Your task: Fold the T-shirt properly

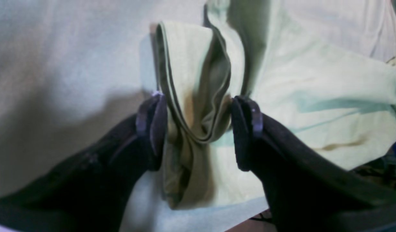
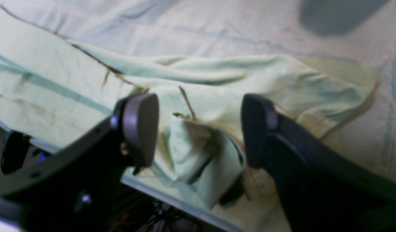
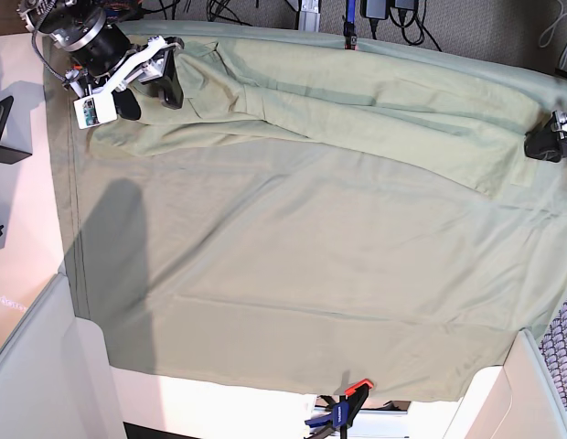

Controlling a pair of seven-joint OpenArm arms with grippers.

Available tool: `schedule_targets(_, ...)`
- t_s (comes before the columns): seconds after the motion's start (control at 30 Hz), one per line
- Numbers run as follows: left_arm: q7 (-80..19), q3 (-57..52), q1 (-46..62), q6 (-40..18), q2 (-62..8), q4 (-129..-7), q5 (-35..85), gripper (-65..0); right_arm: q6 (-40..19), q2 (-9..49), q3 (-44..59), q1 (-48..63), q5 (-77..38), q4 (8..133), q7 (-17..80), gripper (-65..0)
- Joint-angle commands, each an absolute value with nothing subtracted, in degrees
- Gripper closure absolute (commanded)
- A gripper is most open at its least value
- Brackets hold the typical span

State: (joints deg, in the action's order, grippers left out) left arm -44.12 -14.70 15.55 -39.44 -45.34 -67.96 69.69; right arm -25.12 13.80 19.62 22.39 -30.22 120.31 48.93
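Observation:
The pale sage-green T-shirt lies stretched along the far edge of the table, wrinkled and partly folded over itself. My right gripper is at its left end. In the right wrist view the gripper is open, with its fingers astride a bunched lump of the T-shirt at the table edge. My left gripper is at the shirt's right end. In the left wrist view the gripper is open, and a folded, hemmed part of the T-shirt runs between its black fingers.
The larger grey-green tablecloth covers the table. An orange clamp holds it at the near edge and another clamp at the far edge. Cables hang beyond the table edge. Low white walls stand at the near corners.

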Motion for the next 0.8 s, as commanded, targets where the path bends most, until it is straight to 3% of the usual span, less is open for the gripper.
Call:
schedule_targets(0.0,-43.97,-15.33,15.29,-40.0,-46.15,-68.51,70.76,-35.9,-25.3,14.26,19.97,22.31,-31.07,121.27,47.81,-40.3)
schedule_targets(0.53,-48.25,-14.96,15.42,-40.0,-42.68,-69.06,76.01,-35.4,-25.3,14.26,19.97,22.41,-31.07,121.27,47.81,-40.2)
schedule_targets(0.77,-48.25,-14.96,15.4,-40.0,-42.33,-69.06,78.24,-14.2,-25.3,14.24,19.97,22.39,-31.07,121.3,47.75,-40.2)
